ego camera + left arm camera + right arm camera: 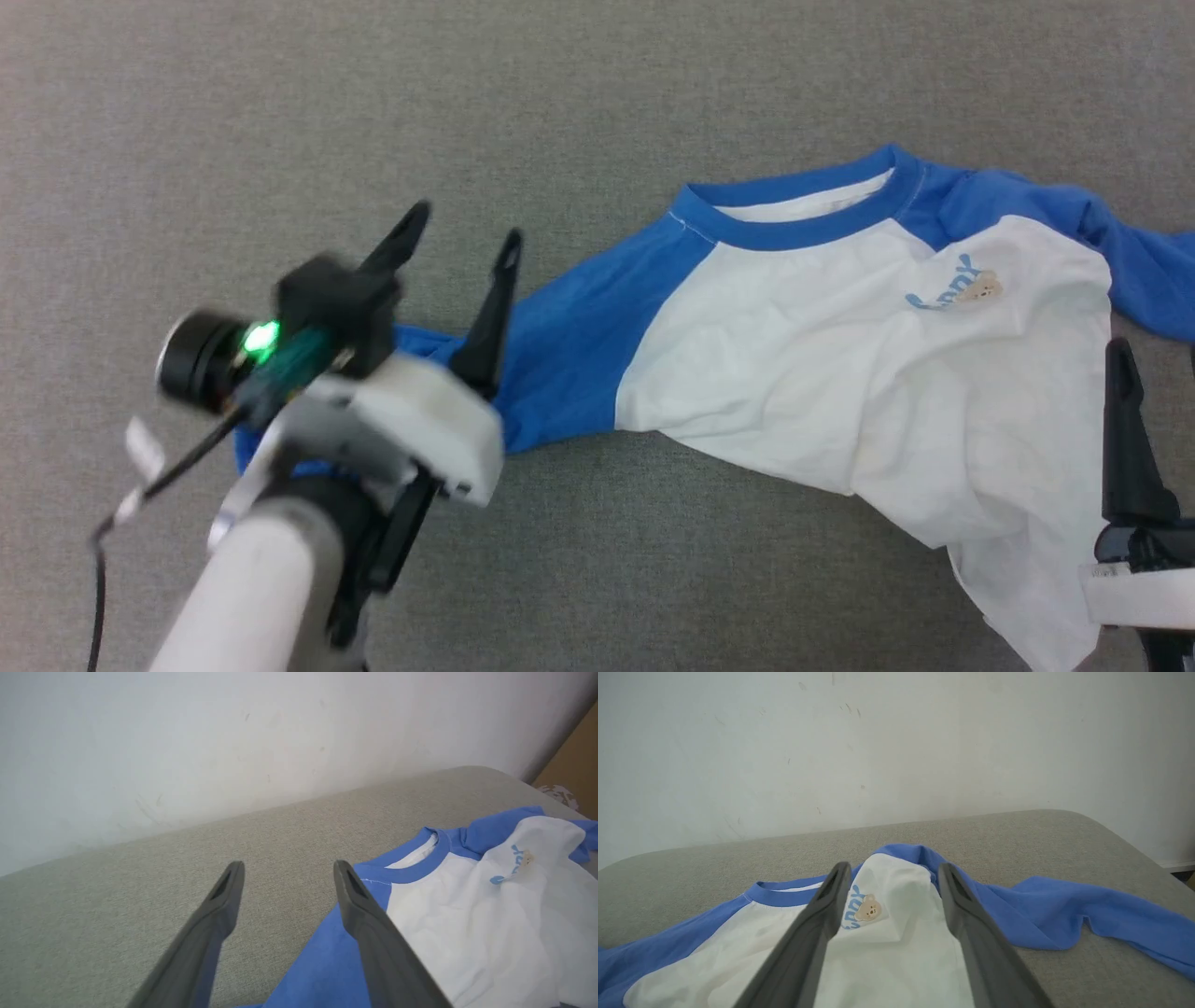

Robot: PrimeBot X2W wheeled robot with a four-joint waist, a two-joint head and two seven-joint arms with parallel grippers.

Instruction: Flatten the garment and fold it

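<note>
A soft white T-shirt with blue raglan sleeves (868,373) lies front up on the grey fabric-covered worktop (280,112), right of its middle, with its collar (794,224) toward the pale wall (187,742) behind. One sleeve (579,345) stretches leftward, its end under the left gripper (464,229), whose fingers stand apart. The other sleeve (1055,215) runs rightward. The right gripper (893,868), fingers apart, sits at the body's right edge, nearer the robot than the chest print (962,287).
</note>
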